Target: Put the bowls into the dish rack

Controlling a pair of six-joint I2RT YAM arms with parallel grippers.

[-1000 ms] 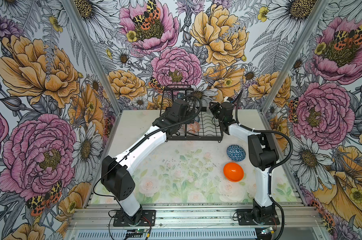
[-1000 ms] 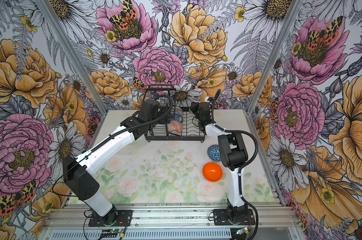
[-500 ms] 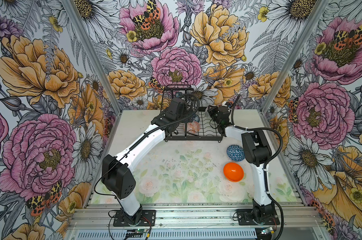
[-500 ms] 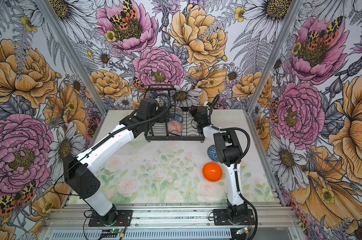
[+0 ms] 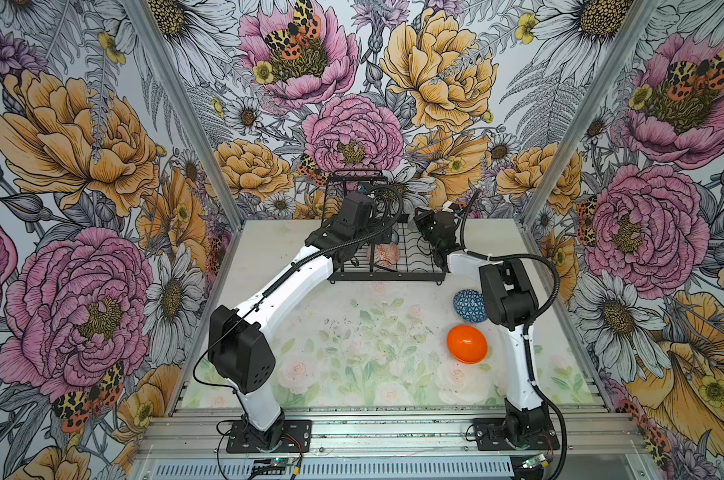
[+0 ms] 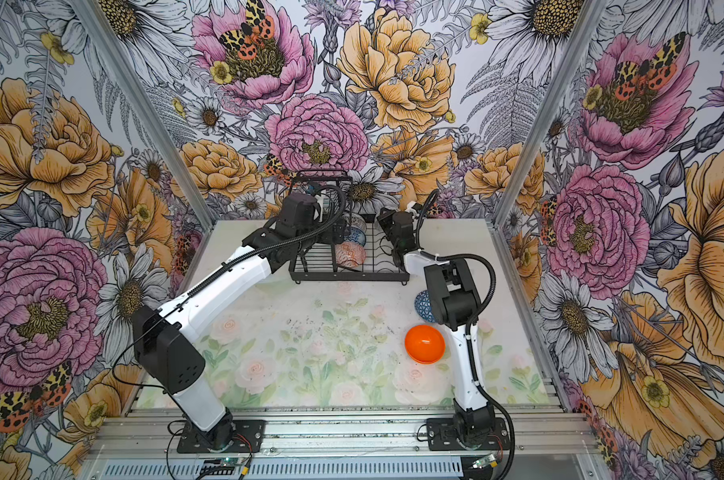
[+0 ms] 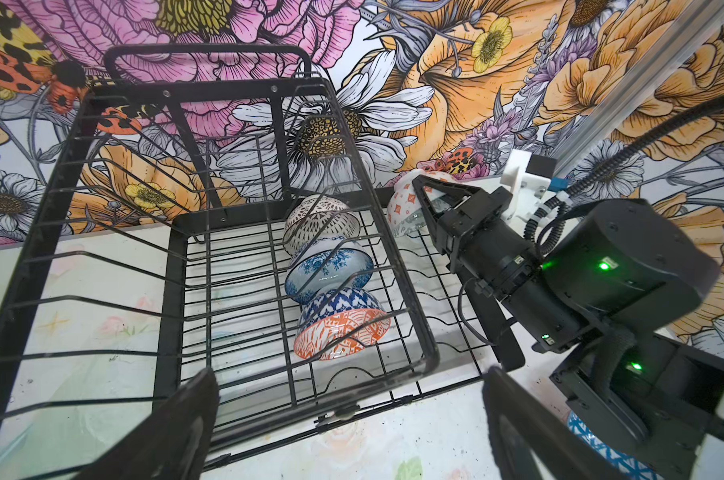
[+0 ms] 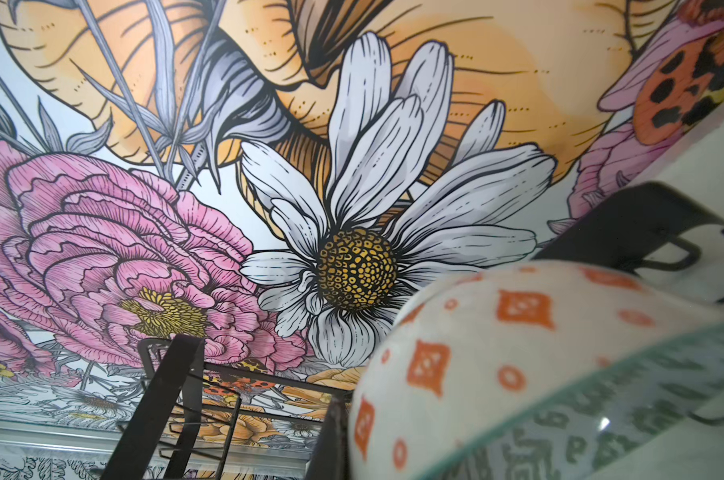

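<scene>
Status: right hand (image 7: 420, 187) pinching the orange-white bowl (image 7: 399, 210) at the dish rack (image 7: 210, 88); left hand (image 7: 352, 419) spread, empty.
Both top views: rack at the far edge of the bench (image 5: 352, 332), right hand at its right rear; plain orange bowl (image 5: 467, 344) and blue-triangle bowl (image 5: 468, 305) on the bench beside the right arm. Left wrist: three patterned bowls (image 7: 331, 270) on edge in the rack's base; held bowl's contact with the wires unclear. Right wrist: that bowl (image 8: 476, 353) close, blurred.

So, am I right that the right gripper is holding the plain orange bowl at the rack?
No: in the left wrist view the right gripper holds the white bowl with orange diamonds at the rack; the plain orange bowl is unheld.
</scene>
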